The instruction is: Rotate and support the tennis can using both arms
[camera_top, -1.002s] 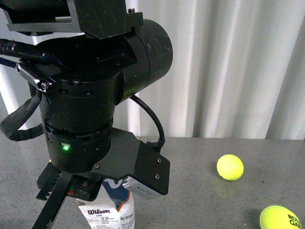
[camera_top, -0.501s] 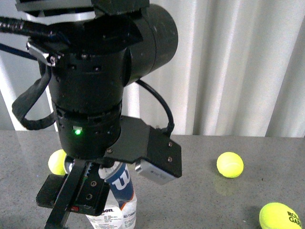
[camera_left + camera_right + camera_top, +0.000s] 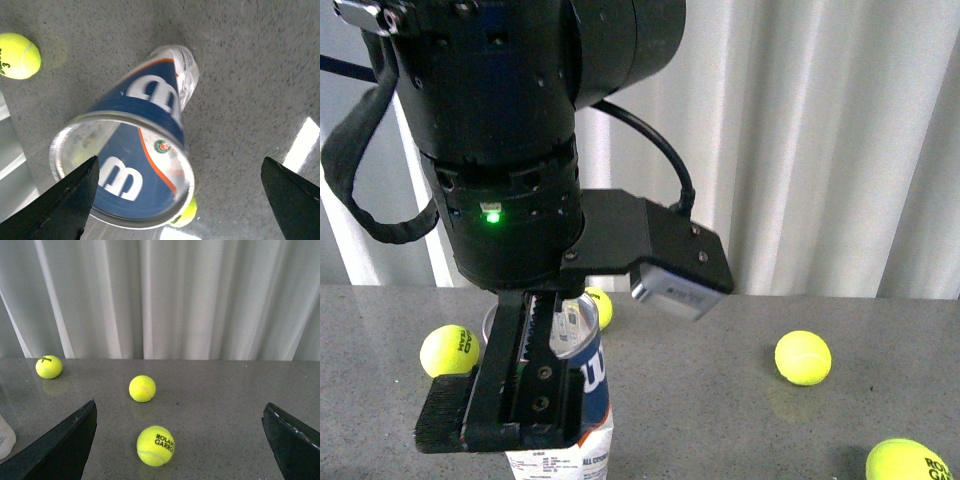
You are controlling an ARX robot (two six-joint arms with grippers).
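The tennis can, a clear tube with a blue-and-white Wilson label, stands on the grey table at the lower left of the front view. My left arm hangs in front of it and covers its left side. The left wrist view looks down into the can's open mouth. My left gripper is open above it, one fingertip overlapping the rim in the picture. My right gripper is open, facing tennis balls on the table, with a white sliver of the can at the frame's edge. The right arm is out of the front view.
Yellow-green tennis balls lie around the can: one to its left, one behind it, one to the right and one at the front right. A white curtain closes off the table's back edge.
My left arm has risen, lifting its gripper up along the can. More of the can's top shows now, and the two balls behind the arm have come into view.
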